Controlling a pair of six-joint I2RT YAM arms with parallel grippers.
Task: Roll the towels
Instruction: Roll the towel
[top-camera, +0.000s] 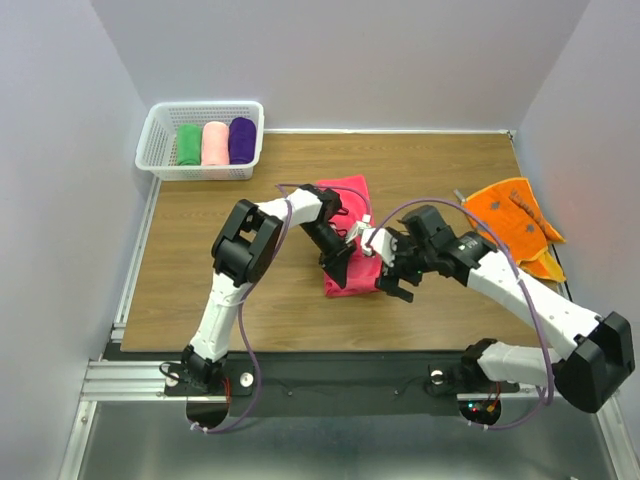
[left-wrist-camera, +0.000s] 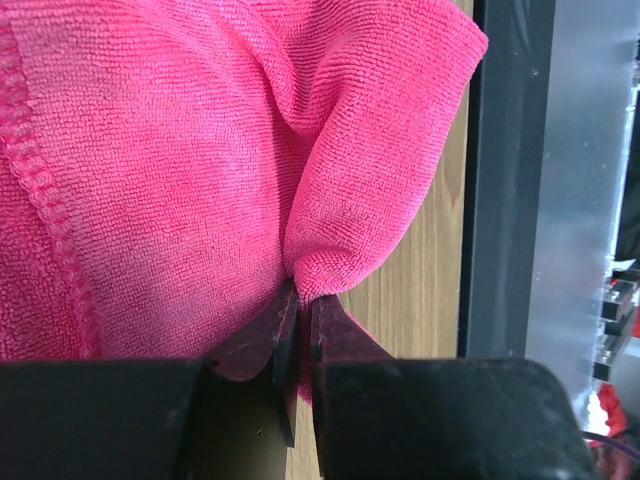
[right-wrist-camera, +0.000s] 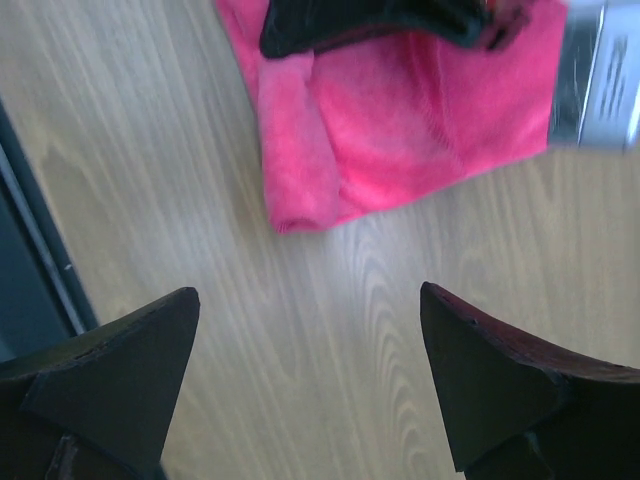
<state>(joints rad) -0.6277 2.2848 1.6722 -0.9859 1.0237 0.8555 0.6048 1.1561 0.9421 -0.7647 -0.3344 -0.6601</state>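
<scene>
Centrally on the desk (top-camera: 200, 270) lies the hot-pink towel (top-camera: 345, 192), a long strip running away from the arm bases, its near end bunched and partly lifted.

Left claw (left-wrist-camera: 303, 300): closed tight on a puckered fold at the towel's edge, cloth pinched between the two dark fingers, which nearly meet. The stitched hem shows along the left of that wrist view; wood grain shows beside the fold.

Right claw (right-wrist-camera: 308, 292): wide open, holding nothing. Both fingertips hang over bare wood, a rounded corner of the pink cloth ahead of them and apart from either finger. From above, this claw sits just beside the towel's near right side, close to the left claw.

Orange towel (top-camera: 512, 222): crumpled at the desk's right edge, well apart from both claws.

White basket (top-camera: 158, 135) at the far left corner holds three rolls side by side: green roll (top-camera: 188, 144), pale pink roll (top-camera: 214, 143), purple roll (top-camera: 241, 139).
</scene>
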